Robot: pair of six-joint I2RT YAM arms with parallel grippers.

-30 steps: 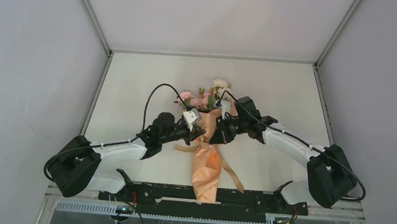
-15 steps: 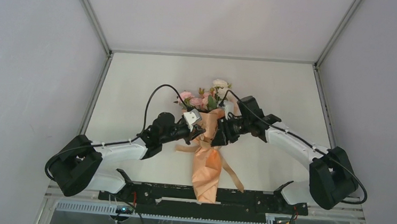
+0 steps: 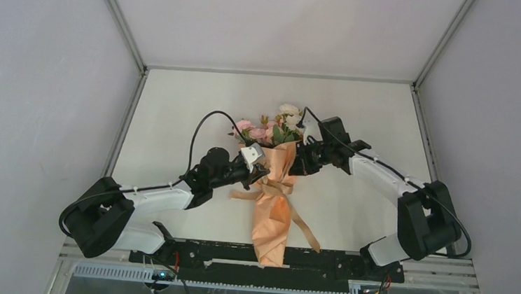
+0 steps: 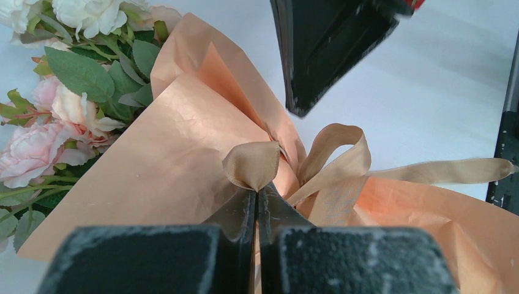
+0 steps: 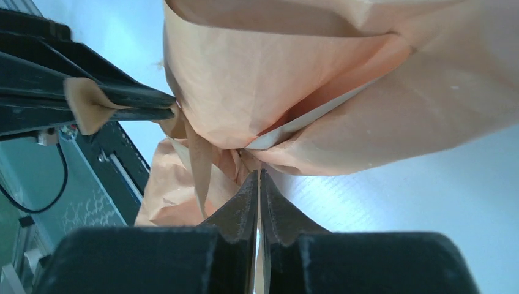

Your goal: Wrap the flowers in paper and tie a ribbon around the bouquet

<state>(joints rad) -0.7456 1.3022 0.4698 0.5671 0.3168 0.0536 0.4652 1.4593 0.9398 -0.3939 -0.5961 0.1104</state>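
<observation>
Left gripper [image 4: 257, 187]: jaws clamped on ribbon [image 4: 252, 164] loop | right gripper [image 5: 258, 177]: jaws pressed together, tips at bouquet [image 5: 343, 92] waist | flowers [image 3: 273, 128]: far end, on desk [image 3: 176, 112].

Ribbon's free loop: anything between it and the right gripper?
Nothing visible: the right gripper, shut, sits close to the free loop of narrow tan-beige ribbon, open air between. The left gripper pinches the other loop.

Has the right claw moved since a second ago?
Yes. The right claw has drawn back from the bouquet, rightward and away from the black base rail.
</observation>
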